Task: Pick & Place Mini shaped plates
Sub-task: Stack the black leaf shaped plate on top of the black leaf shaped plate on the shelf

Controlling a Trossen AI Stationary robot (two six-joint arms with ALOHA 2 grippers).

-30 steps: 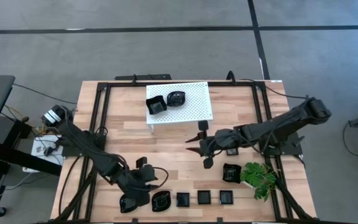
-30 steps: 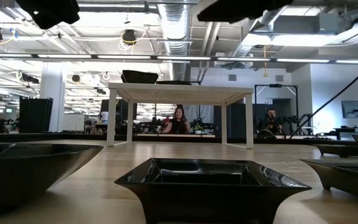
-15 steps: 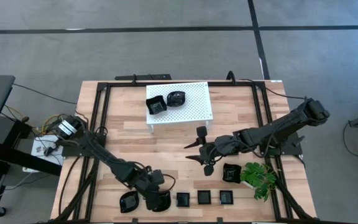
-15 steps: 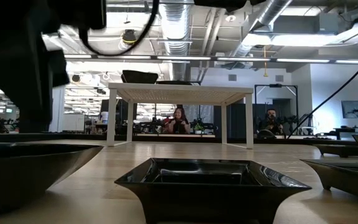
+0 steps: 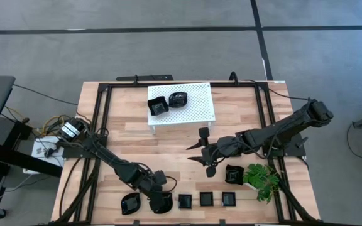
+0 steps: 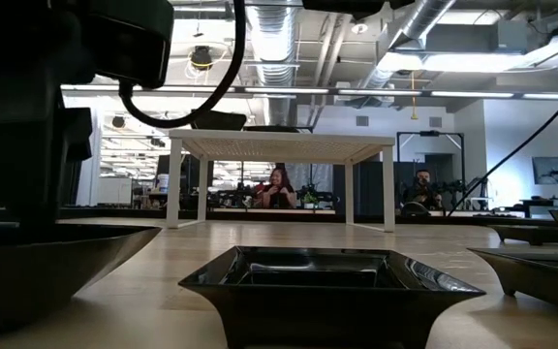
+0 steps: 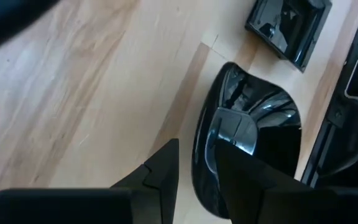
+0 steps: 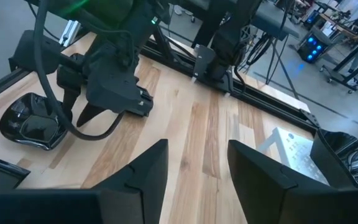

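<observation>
While I read the table as a dial from above, with the white perforated rack at 12 o'clock, my left claw is low at about 7 o'clock, by the near edge. It sits on a rounded black plate. In the left wrist view one finger stands outside the rim of this plate and the other inside the bowl. If they already press the rim, I cannot tell. At 9 o'clock from it lies another rounded plate, apart from my fingers. At 3 o'clock from it, three small square plates make a row along the near edge.

On the rack rest two more plates, one square plate and one round plate beside it.

My right claw hangs near the table centre, fingers apart, with nothing between them. At 4 o'clock from it one plate lies just beside the green plant.
</observation>
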